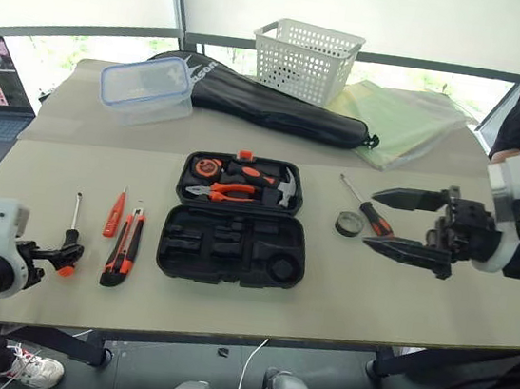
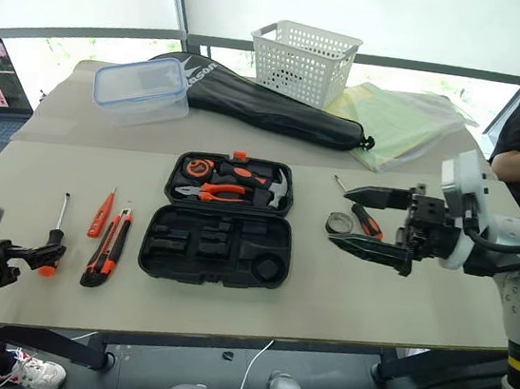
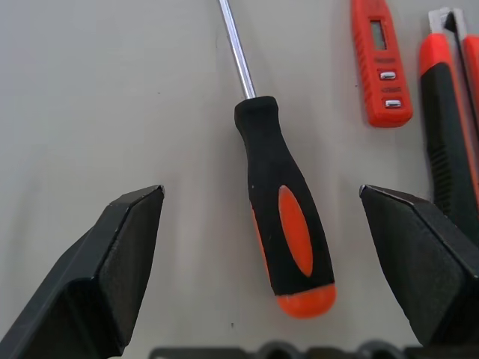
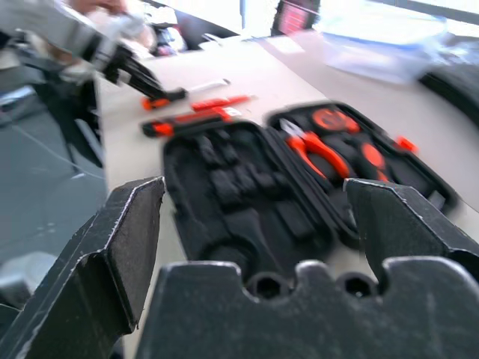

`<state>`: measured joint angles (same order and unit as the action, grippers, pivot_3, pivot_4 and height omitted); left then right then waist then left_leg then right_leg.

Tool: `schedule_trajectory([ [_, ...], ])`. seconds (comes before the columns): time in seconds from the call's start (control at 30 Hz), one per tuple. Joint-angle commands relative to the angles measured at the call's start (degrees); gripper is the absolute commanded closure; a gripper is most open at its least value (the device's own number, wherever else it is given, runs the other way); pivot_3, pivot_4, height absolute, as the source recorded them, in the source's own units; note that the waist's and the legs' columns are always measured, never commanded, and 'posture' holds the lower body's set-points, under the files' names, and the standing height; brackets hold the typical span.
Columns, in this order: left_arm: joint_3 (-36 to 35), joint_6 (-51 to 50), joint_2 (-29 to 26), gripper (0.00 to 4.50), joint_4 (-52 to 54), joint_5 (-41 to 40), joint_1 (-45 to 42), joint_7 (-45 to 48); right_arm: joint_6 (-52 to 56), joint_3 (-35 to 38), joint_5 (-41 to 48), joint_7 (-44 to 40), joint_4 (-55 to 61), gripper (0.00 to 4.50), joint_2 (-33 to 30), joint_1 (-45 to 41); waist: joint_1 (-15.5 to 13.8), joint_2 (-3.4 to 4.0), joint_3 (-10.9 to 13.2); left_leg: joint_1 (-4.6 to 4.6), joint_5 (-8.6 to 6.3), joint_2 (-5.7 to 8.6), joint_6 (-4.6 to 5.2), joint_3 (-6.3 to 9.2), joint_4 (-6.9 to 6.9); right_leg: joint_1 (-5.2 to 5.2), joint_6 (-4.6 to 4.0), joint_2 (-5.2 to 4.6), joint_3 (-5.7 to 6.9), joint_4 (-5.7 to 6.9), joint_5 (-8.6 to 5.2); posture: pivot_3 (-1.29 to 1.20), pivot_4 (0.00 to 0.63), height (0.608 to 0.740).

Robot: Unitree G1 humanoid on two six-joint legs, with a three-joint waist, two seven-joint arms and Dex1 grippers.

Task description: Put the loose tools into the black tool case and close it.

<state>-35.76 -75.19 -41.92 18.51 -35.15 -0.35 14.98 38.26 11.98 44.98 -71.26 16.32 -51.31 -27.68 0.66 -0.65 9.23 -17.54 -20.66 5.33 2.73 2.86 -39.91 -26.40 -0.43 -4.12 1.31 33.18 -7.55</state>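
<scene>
**Both grippers wide, nothing held, case lying open**

Nearest me on the left, my left gripper [image 1: 67,258] stands spread wide over the handle of the black-and-orange screwdriver [image 3: 284,217]. In the left wrist view the handle lies between my two fingers [image 3: 112,269] with bare table on either side, so I touch nothing; the shaft runs out past that view's edge. Just beside it lie the slim orange voltage tester [image 1: 115,214] and the utility knife [image 1: 123,248], the knife cut off at the edge of the wrist view.

The black tool case [image 1: 232,246] lies open flat in the middle of the table [image 1: 418,302]. Its near half shows empty moulded slots; the far half holds the pliers [image 1: 222,191], hammer [image 1: 275,189] and tape measure [image 1: 206,165].

My right gripper [image 1: 400,224] hangs above the table's right side, jaws wide apart and empty, pointing across towards the case. Past its fingers sit the small tape roll [image 1: 349,224] and the second screwdriver [image 1: 371,213], whose handle my lower finger partly hides. The right wrist view is blurred; I think the case fills its middle.

Farther back lie a clear lidded box [image 1: 146,87], a long black bag [image 1: 272,103] and a white basket [image 1: 305,58].
</scene>
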Motion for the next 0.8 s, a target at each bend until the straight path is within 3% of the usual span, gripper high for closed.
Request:
schedule_trajectory([
  [0.03, 2.3, 1.0, 1.0, 0.0, -4.7, 2.9, -2.3, -1.4, 2.1, -0.6, 4.1, 2.1, 5.2, 0.08, 1.1, -1.8, -0.2, 0.01, 0.0, 0.0, 0.0, 0.0, -0.01, 0.01, 0.0, 0.0, 0.0, 0.0, 0.03, 0.0, 0.0, 0.0, 0.15, 0.74],
  [0.07, 3.0, 1.6, 1.4, 0.52, -5.6, 3.5, -2.6, -1.4, 2.3, -0.8, 4.6, 2.4, 5.8, 0.0, 1.5, -1.7, -0.3, 0.01, 0.0, 0.02, 0.01, 0.01, -0.02, 0.0, 0.0, 0.01, -0.01, -0.02, 0.09, 0.0, 0.0, 0.0, 0.15, 0.74],
  [0.1, 3.6, 2.1, 1.6, 0.7, -6.3, 3.9, -2.8, -1.2, 2.5, -1.0, 4.9, 2.7, 6.2, 0.0, 1.7, -1.7, -0.5, 0.02, 0.0, 0.02, 0.03, 0.01, -0.05, 0.01, 0.0, 0.02, -0.01, -0.04, 0.11, 0.0, 0.0, 0.0, 0.15, 0.74],
  [0.27, 1.7, 4.1, 2.4, 2.52, -9.2, 5.2, -3.3, -1.4, 1.4, -1.8, 4.1, 3.4, 7.1, 0.0, 2.0, -0.5, -1.2, 0.06, 0.0, 0.07, 0.08, 0.04, -0.15, 0.01, 0.0, 0.08, -0.14, -0.14, 0.0, 0.05, 0.1, 0.0, 0.15, 0.74],
  [0.37, -0.2, 9.2, 0.2, 3.54, -10.2, 4.9, -4.2, 1.7, 0.8, -1.6, 3.2, 3.7, 7.0, 0.0, 1.8, 0.6, -1.1, 0.05, 0.0, 0.13, 0.14, 0.01, -0.25, 0.02, 0.01, 0.1, -0.16, -0.12, -0.03, 0.09, 0.12, 0.0, 0.15, 0.74],
  [0.53, 4.6, 25.3, -9.8, 3.6, -10.6, 3.6, -12.7, 18.7, -0.5, -1.3, 1.1, 3.7, 7.1, 0.0, 0.6, 3.0, -1.5, -0.52, 0.2, 0.01, 0.26, -0.09, -0.46, 0.06, -0.01, -0.11, -0.23, -0.06, 0.05, 0.42, 0.11, 0.0, 0.15, 0.74],
  [0.67, 20.9, 38.2, -16.0, 3.6, -9.6, 6.5, -21.6, 38.4, -1.7, -1.0, -0.8, 3.9, 7.2, 0.0, -0.3, 5.7, -2.4, -0.5, 0.2, -0.48, 0.26, -0.01, -0.46, 0.34, -0.52, -0.12, -0.29, -0.21, 0.59, 0.36, 0.12, 0.0, 0.15, 0.74],
  [0.8, 40.3, 52.3, -12.4, 3.6, -17.4, 18.8, -33.4, 47.5, -2.0, -0.3, -2.0, 5.4, 6.9, 0.0, -0.4, 7.5, -1.5, -0.19, 0.1, -0.52, 0.24, 0.21, -0.38, 0.21, -0.56, -0.02, -0.12, -0.35, 0.76, -0.04, 0.25, 0.0, 0.15, 0.74],
])
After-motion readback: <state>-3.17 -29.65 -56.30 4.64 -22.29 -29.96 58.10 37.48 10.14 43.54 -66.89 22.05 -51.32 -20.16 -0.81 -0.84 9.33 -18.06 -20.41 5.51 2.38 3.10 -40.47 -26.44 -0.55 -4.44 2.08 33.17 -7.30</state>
